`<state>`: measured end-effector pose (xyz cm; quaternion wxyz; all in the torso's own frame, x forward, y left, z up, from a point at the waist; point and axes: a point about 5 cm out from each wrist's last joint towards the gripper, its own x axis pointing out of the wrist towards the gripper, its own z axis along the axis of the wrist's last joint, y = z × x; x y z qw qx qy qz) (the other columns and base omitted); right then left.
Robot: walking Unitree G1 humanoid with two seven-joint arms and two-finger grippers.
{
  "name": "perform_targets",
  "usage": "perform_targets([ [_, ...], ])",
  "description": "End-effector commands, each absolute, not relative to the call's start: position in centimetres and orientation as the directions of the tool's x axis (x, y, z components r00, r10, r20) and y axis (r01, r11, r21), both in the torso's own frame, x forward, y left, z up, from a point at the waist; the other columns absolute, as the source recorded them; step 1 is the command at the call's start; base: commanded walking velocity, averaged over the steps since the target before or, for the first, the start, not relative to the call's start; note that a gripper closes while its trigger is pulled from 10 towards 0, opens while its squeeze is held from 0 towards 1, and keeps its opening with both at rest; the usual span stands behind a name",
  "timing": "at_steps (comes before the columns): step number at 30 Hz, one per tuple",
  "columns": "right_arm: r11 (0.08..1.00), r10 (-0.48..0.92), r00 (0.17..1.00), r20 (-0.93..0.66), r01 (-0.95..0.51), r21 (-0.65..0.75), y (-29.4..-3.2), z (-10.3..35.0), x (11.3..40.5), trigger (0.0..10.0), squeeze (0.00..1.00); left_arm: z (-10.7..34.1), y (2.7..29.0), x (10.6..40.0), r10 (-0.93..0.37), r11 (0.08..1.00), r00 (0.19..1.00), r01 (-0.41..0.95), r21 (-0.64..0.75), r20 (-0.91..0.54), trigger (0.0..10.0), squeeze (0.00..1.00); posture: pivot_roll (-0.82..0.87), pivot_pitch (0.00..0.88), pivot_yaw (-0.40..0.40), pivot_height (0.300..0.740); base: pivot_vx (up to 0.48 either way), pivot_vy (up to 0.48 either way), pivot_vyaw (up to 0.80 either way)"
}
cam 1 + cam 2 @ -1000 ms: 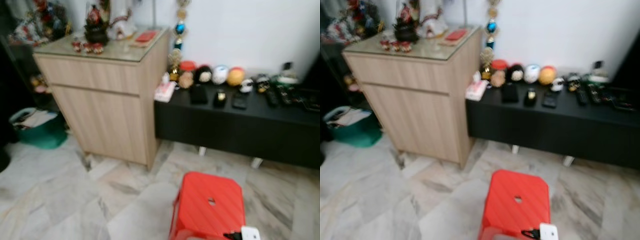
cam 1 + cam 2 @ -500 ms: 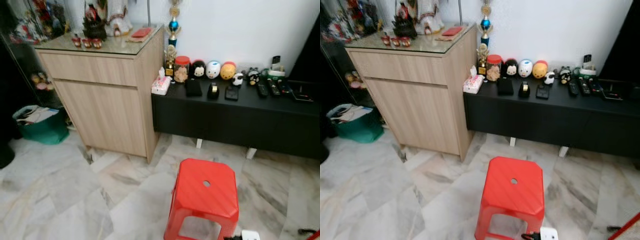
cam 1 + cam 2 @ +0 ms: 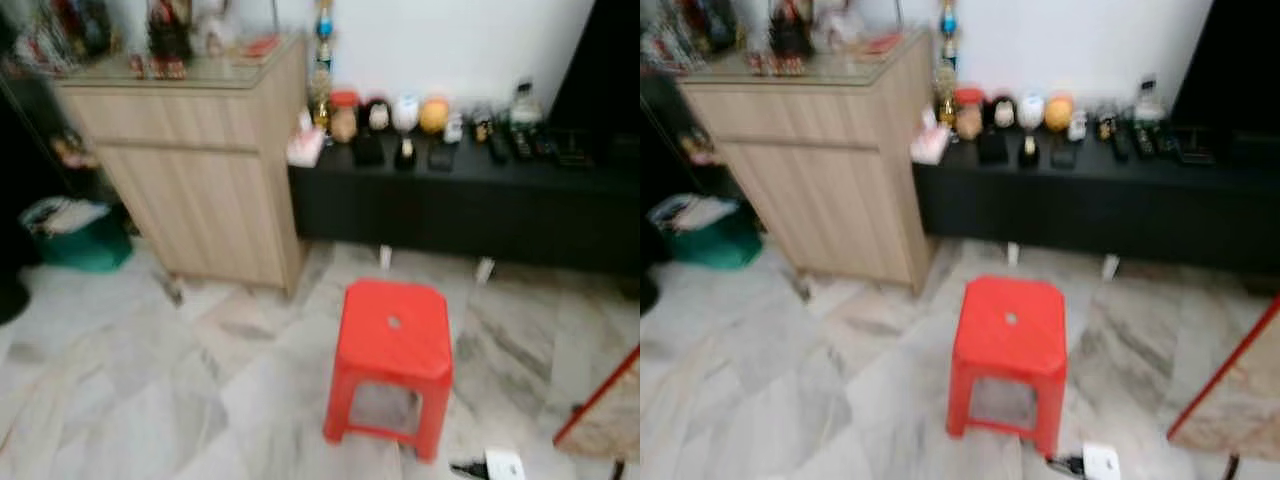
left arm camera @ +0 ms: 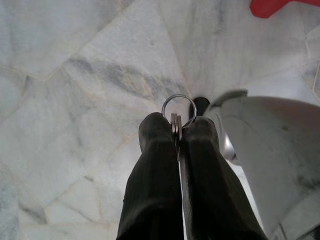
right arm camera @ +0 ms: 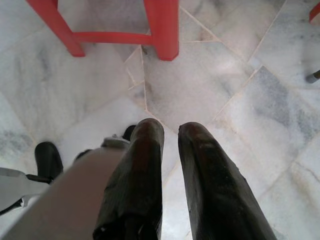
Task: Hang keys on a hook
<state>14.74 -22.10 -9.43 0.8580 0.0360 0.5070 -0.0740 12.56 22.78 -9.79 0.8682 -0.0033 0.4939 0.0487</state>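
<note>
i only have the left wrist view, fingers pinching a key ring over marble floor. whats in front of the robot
Observer: A red plastic stool stands on the marble floor just ahead, in the head views.
Operator: any furniture past it
Observer: A light wooden cabinet stands against the wall, with a low black bench beside it on its right.
Operator: see a hook anywhere
Observer: I cannot make one out; the head views are blurred. The bench top carries a row of small items.
Operator: what about the right gripper
Observer: The right gripper holds nothing, fingers slightly apart, pointing down at the floor near the stool's legs.
</note>
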Motion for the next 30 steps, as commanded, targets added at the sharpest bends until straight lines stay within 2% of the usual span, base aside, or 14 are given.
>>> perform_targets([
  [1, 0.985, -0.08, 0.488, -0.869, 0.175, 0.008, -21.5, -9.3, 15.3, 10.0, 0.0, -9.5, 23.5, 12.9, 0.102, 0.994, 0.506, -0.094, 0.063, -0.856, 10.0, 0.0, 0.0, 0.0, 0.022, 0.74, -0.262, 0.0, 0.0],
  [16, 0.987, -0.101, 0.472, -0.876, 0.158, -0.028, -23.0, -9.3, 14.7, 10.0, 0.0, -10.0, 22.8, 11.9, 0.111, 0.988, 0.484, -0.146, 0.045, -0.868, 10.0, 0.0, 0.04, 0.0, -0.048, 0.74, -0.017, 0.0, 0.0],
  [21, 0.99, -0.096, 0.469, -0.878, 0.138, -0.035, -23.0, -9.2, 14.7, 10.0, 0.0, -10.0, 22.7, 12.1, 0.109, 0.991, 0.486, -0.116, 0.06, -0.867, 10.0, 0.0, 0.03, 0.0, -0.042, 0.74, 0.0, 0.0, 0.0],
  [30, 0.984, -0.113, 0.463, -0.879, 0.177, -0.033, -22.9, -9.2, 14.9, 10.0, 0.0, -9.9, 22.8, 12.4, 0.104, 0.994, 0.484, -0.072, 0.078, -0.869, 10.0, 0.0, 0.03, 0.0, -0.027, 0.74, 0.0, -0.445, 0.0],
])
